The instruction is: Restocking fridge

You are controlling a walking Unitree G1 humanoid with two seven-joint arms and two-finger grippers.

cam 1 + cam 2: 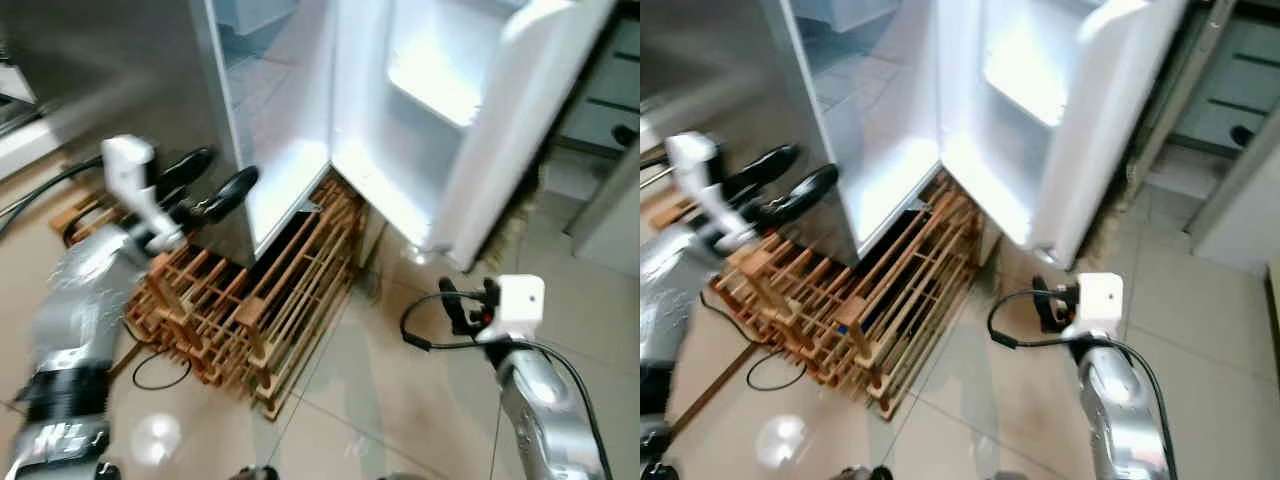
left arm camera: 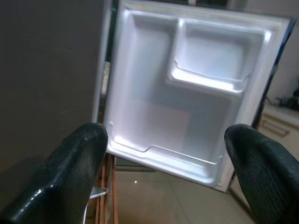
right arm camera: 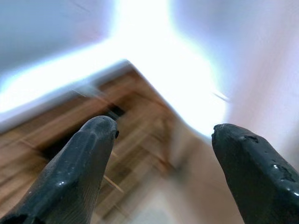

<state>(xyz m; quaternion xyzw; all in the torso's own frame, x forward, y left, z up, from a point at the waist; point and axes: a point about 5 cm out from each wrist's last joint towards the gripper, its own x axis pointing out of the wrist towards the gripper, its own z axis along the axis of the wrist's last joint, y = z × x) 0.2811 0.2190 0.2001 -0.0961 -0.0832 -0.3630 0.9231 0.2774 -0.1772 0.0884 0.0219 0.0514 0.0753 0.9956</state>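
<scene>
Fridge (image 1: pixel 150 60) is standing on a wooden slatted pallet (image 1: pixel 260 310), its dark grey side wall facing the robot's left and its door (image 1: pixel 440 130) hanging wide open, swung out toward the right. Its white inner lining is facing the camera, glowing brightly, with a moulded door shelf (image 2: pixel 208 79) in the upper part and a shallow ledge along the bottom; both are showing nothing on them. Long slats of the pallet are running from under the fridge out toward the robot, sticking out past the cabinet's front edge and lying between the robot and the opening. A black cable (image 1: pixel 150 375) is looping on the beige tiled floor (image 1: pixel 370 400) beside the pallet. Left gripper (image 1: pixel 205 180) is hovering raised just beside the fridge's front corner, above the pallet, fingers (image 2: pixel 70 172) spread apart and holding nothing, aimed at the open door. Right gripper (image 1: pixel 1050 305) is hanging lower, over the floor tiles near the door's bottom corner, its fingers (image 3: pixel 84 163) also parted and empty, pointing at the pallet where it meets the door's lower edge. Grey cabinets (image 1: pixel 610 90) are standing behind the door at far right.
</scene>
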